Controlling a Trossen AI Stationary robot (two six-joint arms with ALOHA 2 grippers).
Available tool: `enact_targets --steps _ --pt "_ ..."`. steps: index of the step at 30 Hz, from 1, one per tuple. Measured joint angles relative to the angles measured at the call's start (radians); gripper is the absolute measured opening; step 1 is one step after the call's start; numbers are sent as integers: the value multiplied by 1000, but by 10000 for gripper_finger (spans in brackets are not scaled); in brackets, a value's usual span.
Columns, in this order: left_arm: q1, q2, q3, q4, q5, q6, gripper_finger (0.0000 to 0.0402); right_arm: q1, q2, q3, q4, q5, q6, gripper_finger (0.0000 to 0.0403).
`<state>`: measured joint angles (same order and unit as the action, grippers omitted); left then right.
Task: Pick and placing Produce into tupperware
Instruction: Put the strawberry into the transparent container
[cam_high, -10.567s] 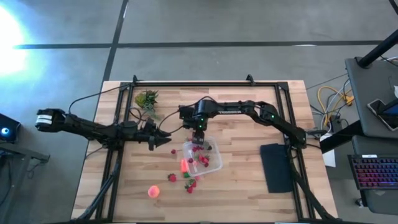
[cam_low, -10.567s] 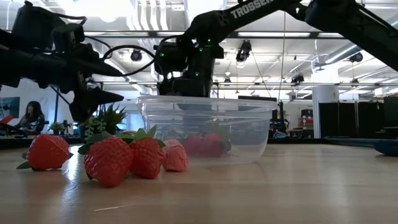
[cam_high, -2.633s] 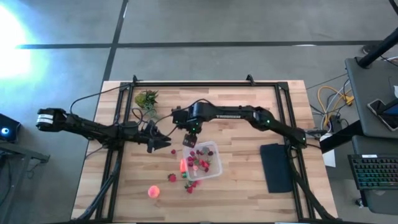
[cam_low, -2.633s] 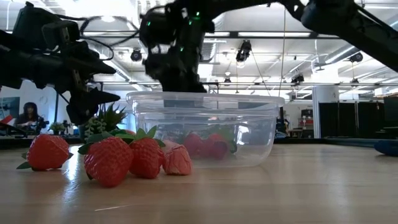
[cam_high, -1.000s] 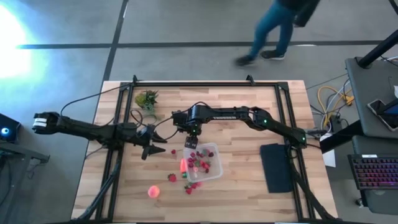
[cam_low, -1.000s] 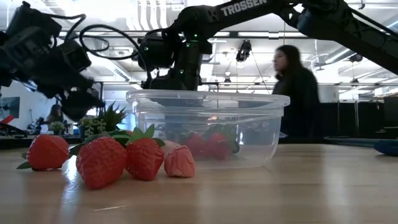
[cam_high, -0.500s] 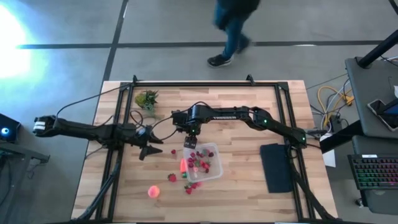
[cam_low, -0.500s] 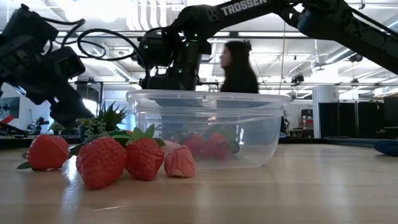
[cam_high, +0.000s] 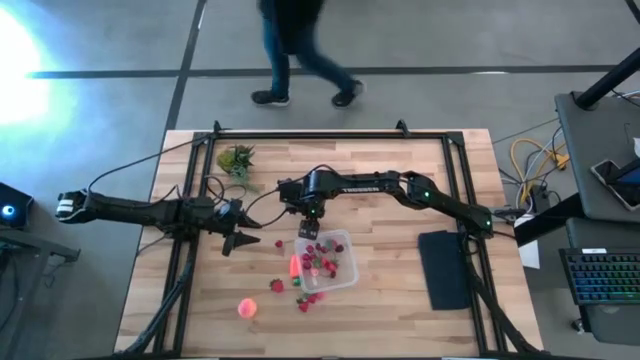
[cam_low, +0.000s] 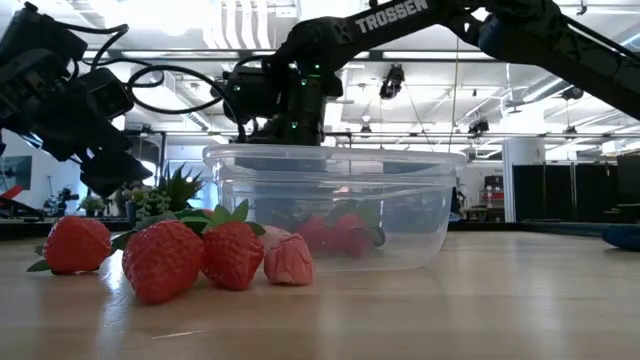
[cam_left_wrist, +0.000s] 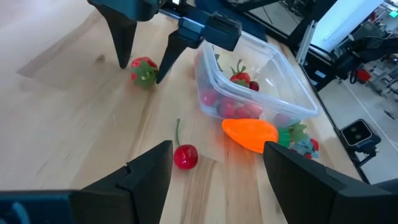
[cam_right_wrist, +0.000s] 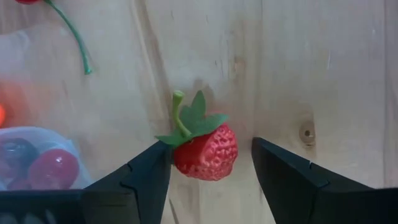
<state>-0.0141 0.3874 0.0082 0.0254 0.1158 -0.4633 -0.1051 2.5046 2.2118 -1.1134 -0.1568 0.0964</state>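
Right gripper: lowered to the table just beside the far-left corner of the tupperware, fingers spread, 1 on each side of a strawberry that lies on the wood; whether the pads touch the berry cannot be told. From the left wrist camera the same gripper shows its 2 dark fingers standing either side of that berry.

Left gripper: above the table to the left of the tupperware, well clear of the container, fingers apart and holding nothing; a cherry with a thin stem lies on the wood between them in its wrist view.

Tupperware: clear, square, rounded corners, upright near mid-table; several red berries inside.

Produce outside the container:
- 1 orange piece against the near-left wall of the tupperware.
- 1 round orange-pink fruit, well apart toward the table's front left.
- 1 strawberry between that fruit and the container.
- A few more berries at the container's front-left corner; in the low view 4 berries stand in a row before it.

Other items: green leafy clump at the far left of the table; flat black pad at the right; a person on the floor beyond the table.
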Motion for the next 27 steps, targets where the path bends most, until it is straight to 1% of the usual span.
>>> enact_targets --steps 4,10,13,16,22,24,27 --pt "0 0 0 -2 0 0 238 0 0 -1 4 1 0 195" --pt "0 0 1 -2 2 0 238 -4 0 -1 4 0 3 146" --pt "0 -3 5 -8 2 0 238 -5 -3 0 -6 0 1 129" --pt "0 -7 5 -9 3 0 238 -8 -18 10 -13 -1 -10 126" --pt "0 -9 5 -10 3 0 238 -18 -97 76 -57 -13 -19 144" --pt "1 -9 5 -8 3 0 238 -20 -125 96 -107 -75 -35 144" --pt "1 -12 5 -5 4 2 238 -9 -151 108 -195 -220 -71 140"
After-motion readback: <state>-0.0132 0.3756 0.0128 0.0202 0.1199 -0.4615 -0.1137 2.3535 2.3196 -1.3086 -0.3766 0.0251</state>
